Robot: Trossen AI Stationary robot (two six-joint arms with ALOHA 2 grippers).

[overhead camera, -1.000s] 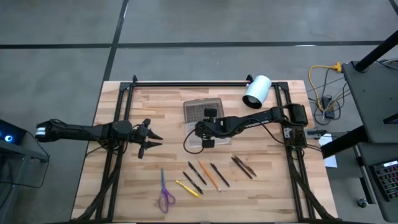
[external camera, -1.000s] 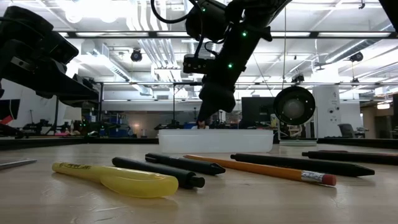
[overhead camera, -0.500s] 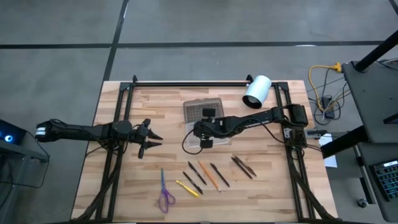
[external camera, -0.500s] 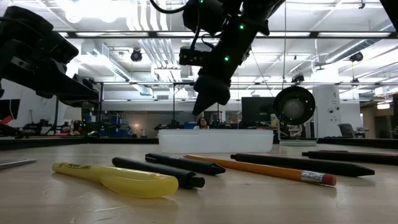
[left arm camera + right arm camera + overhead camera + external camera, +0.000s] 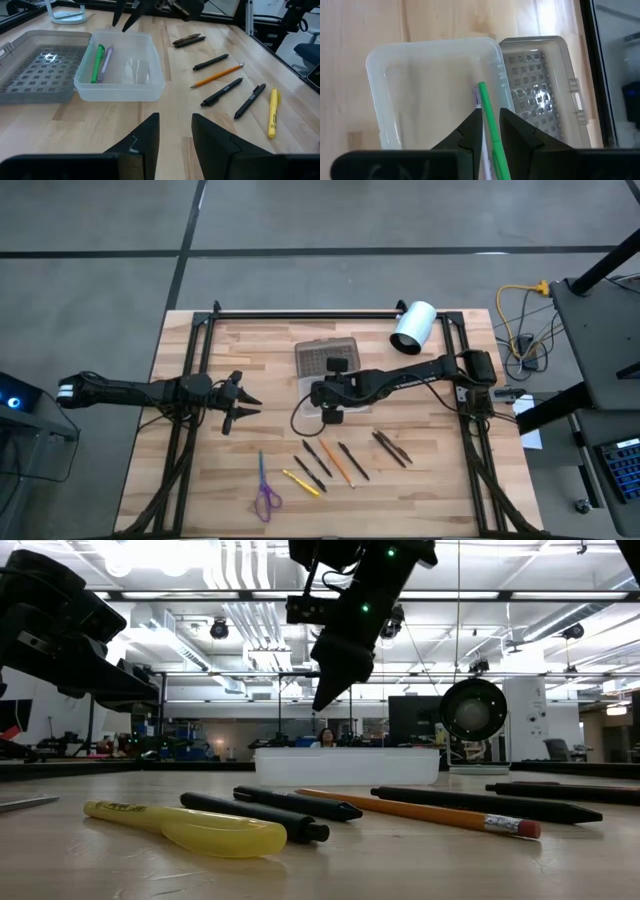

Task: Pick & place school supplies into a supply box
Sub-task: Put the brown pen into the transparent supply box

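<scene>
Above the supply box [image 5: 320,402] hangs your right gripper [image 5: 333,412], its fingers parted by a narrow gap and carrying nothing; the green pen [image 5: 96,63] and a purple one [image 5: 105,64] lie inside the clear tray, beside the grey lid [image 5: 40,69] hinged open at its 12 o'clock side in the high view. Judging by this, the drop is done and the next pick is due. Lift clear of the tray wall before you swing toward 6 o'clock, where the black pens [image 5: 310,463], the orange pencil [image 5: 335,464] and the yellow pen [image 5: 301,483] lie close together; pick an outer one so the fingers straddle only it. The scissors [image 5: 265,494] sit near 7 o'clock. Your right arm reaches in from 3 o'clock, stretched low with the wrist pitched down. Your left gripper [image 5: 242,405] waits at 9 o'clock, fingers spread and empty.
</scene>
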